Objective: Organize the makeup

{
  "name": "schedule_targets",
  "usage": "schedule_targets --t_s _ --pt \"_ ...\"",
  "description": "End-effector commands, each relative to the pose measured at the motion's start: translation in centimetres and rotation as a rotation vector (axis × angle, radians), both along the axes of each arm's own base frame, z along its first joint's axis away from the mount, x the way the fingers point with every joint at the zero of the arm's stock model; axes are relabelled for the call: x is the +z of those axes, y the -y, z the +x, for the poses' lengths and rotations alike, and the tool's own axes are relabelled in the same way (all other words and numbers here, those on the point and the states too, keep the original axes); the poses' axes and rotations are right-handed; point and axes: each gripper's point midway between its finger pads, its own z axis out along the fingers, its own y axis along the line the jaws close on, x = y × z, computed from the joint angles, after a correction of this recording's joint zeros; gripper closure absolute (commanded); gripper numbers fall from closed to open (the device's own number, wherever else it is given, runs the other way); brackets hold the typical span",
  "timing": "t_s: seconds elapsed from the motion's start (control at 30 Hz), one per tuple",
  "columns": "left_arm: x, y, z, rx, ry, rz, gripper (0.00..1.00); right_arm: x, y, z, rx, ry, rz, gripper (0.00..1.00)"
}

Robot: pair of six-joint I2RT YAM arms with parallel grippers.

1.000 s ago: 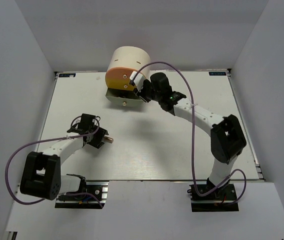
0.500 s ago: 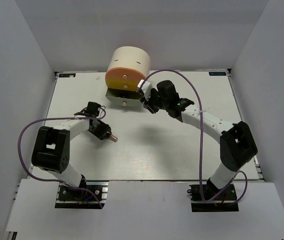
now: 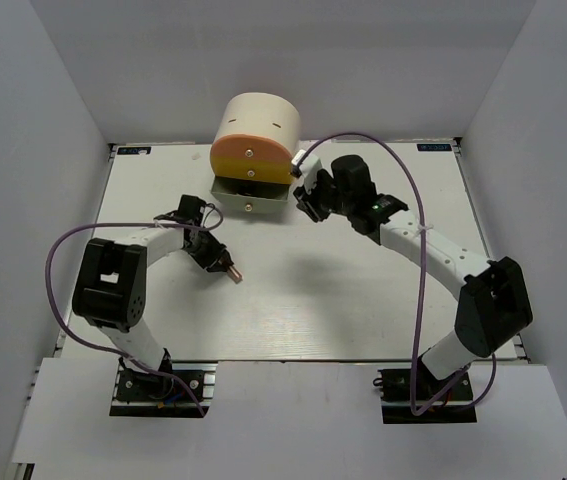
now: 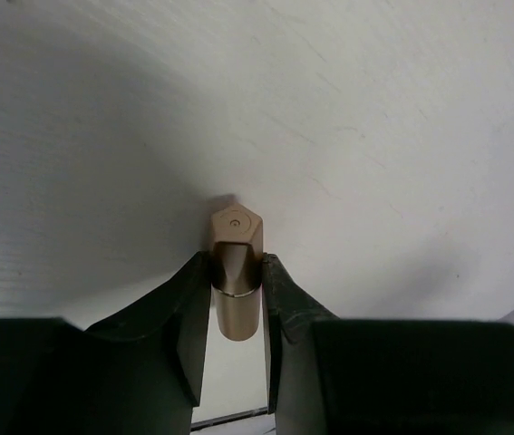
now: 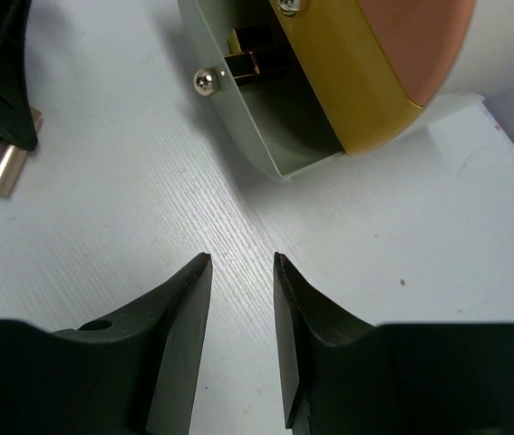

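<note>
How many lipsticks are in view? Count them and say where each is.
2. The rose-gold lipstick is clamped in the left gripper; the gold-black lipstick lies in the open drawer. More may be hidden.

- rose-gold lipstick (image 4: 236, 272): in the left wrist view the left gripper (image 4: 236, 263) covers both its sides with dark fingers (image 4: 189, 308), which run off the bottom edge.
- from above, that lipstick is only a small pale stub; no detail can be read.
- in the right wrist view only its free end shows; the rest sits behind a left finger, itself cut off at the top left corner.
- gold-black lipstick (image 5: 246, 56): partly hidden inside the open drawer (image 5: 229, 118); its full length cannot be told.
- cream box (image 5: 510, 54): cut off by the top and right edges.
- drawer contents from above: too dark and small to tell.
- right gripper (image 5: 241, 263): its fingers run off the bottom edge.
</note>
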Motion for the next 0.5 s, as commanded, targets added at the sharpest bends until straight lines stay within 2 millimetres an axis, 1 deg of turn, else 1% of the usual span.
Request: schedule_targets --t_s 0.0,0.03,0.1,0.13,0.17,0.23,0.3,0.33,0.4,0.43,0.47 --pt "3.5 0.6 1.2 -0.051 0.164 -0.026 0.99 1.1 1.6 -0.5 -0.039 -0.019 0.037 0.60" --pt "6.4 1.0 2.7 -0.034 0.275 -0.060 1.00 1.2 2.0 -0.4 -0.051 -0.022 0.041 0.59" --pt "8.9 1.5 3.9 -0.015 0.363 -0.096 1.00 1.0 2.5 -0.5 -0.062 -0.033 0.042 0.59" --pt "10.5 1.8 5.0 0.011 0.413 -0.125 1.00 0.5 3.2 -0.3 -0.077 -0.043 0.038 0.59" --pt "11.5 2.0 5.6 0.025 0.444 -0.146 1.00 0.4 3.4 -0.3 -0.079 -0.043 0.036 0.60" --pt "13.2 2.5 7.1 0.064 0.495 -0.211 1.00 0.0 4.3 -0.1 -0.101 -0.050 0.030 0.60" --pt "13.9 2.8 8.4 0.096 0.524 -0.240 1.00 0.0 5.0 0.1 -0.121 -0.044 0.029 0.60" --pt "14.7 3.1 9.5 0.120 0.555 -0.271 1.00 0.0 5.1 0.1 -0.125 -0.042 0.028 0.60" --pt "14.6 3.7 11.0 0.136 0.569 -0.302 1.00 0.0 5.8 0.2 -0.142 -0.044 0.030 0.60" --pt "15.0 4.0 11.8 0.150 0.582 -0.331 1.00 -0.1 6.0 0.1 -0.146 -0.048 0.028 0.60" --pt "16.0 4.2 12.9 0.155 0.604 -0.345 1.00 0.0 6.3 0.1 -0.153 -0.047 0.032 0.60"
